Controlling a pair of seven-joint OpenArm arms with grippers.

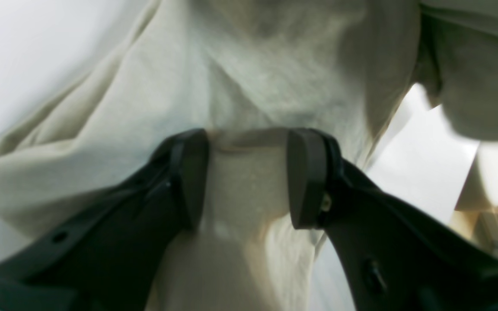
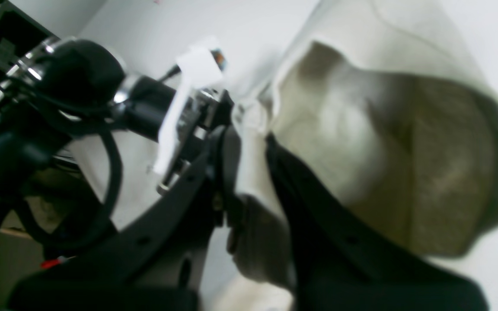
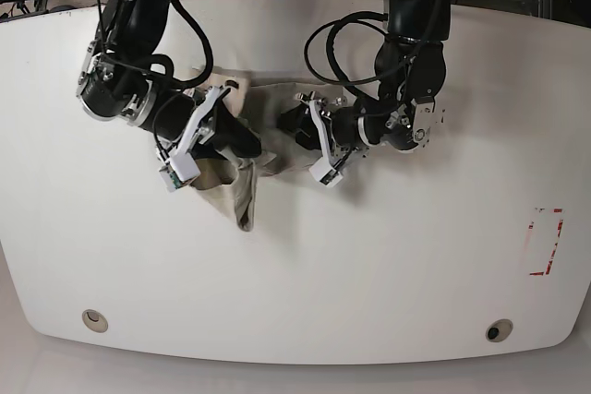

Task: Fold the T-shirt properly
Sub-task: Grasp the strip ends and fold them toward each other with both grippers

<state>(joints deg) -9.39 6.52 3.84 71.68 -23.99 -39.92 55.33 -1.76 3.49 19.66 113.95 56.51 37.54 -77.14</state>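
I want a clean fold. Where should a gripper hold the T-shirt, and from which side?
Probably at a hem or edge, from the outer side: the T-shirt hangs bunched between both arms, and the left gripper already straddles such a band of cloth.

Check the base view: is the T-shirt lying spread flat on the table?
No, the T-shirt is bunched between both arms, a crumpled flap hanging toward the table.

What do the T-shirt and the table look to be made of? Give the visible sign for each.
T-shirt: soft woven or knitted cloth, probably cotton, matt beige; it creases and droops in folds. Table: hard, smooth white board, perhaps laminate or painted; flat, even sheen, no grain.
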